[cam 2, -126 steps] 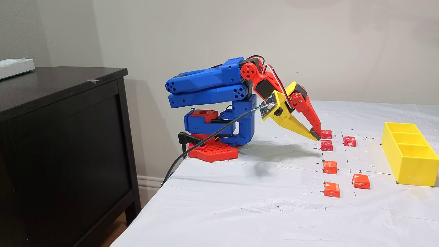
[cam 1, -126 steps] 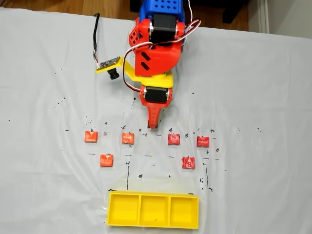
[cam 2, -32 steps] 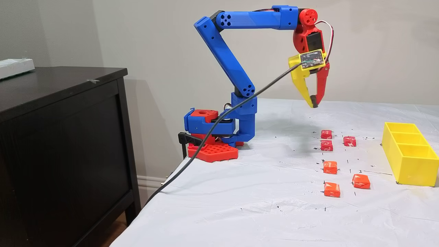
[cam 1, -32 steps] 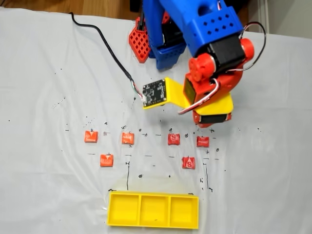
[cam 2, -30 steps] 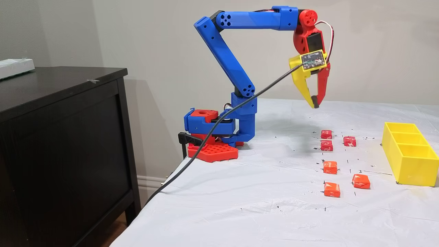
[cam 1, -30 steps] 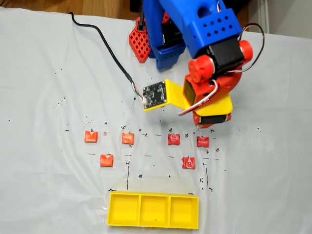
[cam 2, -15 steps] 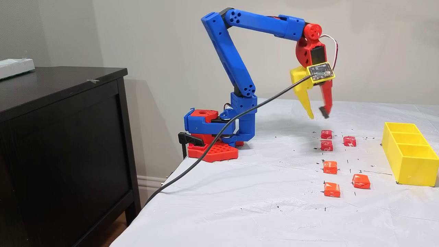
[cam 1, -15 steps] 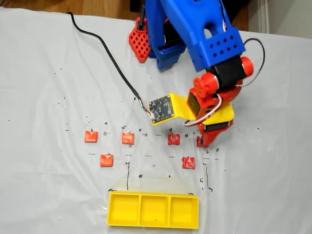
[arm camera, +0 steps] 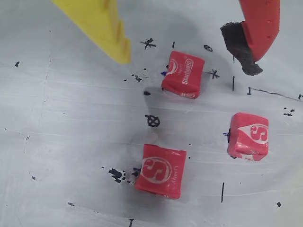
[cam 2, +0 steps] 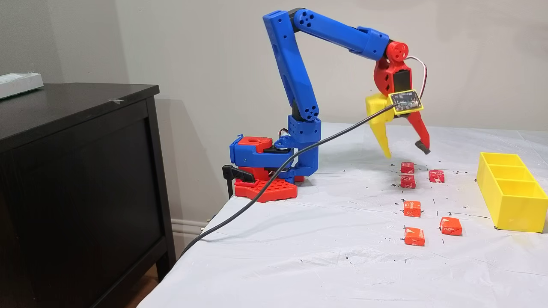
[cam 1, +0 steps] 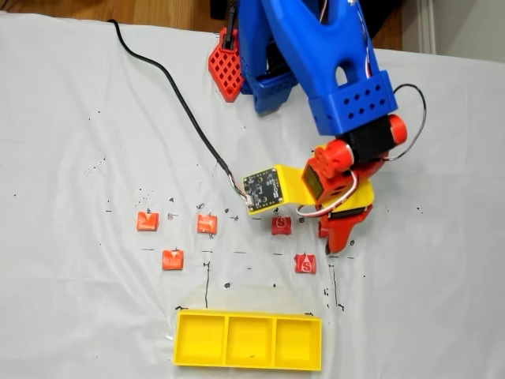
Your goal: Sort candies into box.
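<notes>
Three small red square wrapped candies (arm camera: 182,74) lay on the white-covered bench (cam 2: 325,239) below my hand (arm camera: 189,49), spread wide and empty in the air; the low yellow three-compartment plastic box (cam 2: 511,201) sat well apart.

From the wrist view, the red candy (arm camera: 183,74) lying between the tool's two fingertips carries white print along one edge that looks like "Starburst", though the letters are small and soft. The red candy nearest the bottom (arm camera: 160,170) shows a large white "S" inside a ring, with a fainter line of script beside it too blurred to read. The red candy at the right (arm camera: 248,136) bears a big white "S" as well. In a fixed view, a white "S" can be made out on two red candies (cam 1: 281,225) (cam 1: 305,264). The black ink on the white surface (arm camera: 71,118) is crosses, ticks and a small crossed circle, not lettering.
</notes>
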`<state>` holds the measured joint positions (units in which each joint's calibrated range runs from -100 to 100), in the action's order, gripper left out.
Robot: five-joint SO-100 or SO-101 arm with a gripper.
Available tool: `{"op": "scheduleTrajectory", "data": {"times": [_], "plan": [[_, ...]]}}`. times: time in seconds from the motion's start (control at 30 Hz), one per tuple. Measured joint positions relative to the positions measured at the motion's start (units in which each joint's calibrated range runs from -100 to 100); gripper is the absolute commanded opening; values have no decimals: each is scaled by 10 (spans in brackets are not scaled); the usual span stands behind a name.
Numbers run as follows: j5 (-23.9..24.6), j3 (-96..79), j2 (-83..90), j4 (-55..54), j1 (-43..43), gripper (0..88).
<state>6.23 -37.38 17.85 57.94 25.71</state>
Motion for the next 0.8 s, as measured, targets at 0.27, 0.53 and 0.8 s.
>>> {"op": "scheduleTrajectory", "data": {"times": [0.27, 0.53, 0.8], "plan": [[-4, 4, -32, -1, 7, 299], [-7, 12, -48, -23, 9, 297], [-9, 12, -73, -53, 12, 296]]}}
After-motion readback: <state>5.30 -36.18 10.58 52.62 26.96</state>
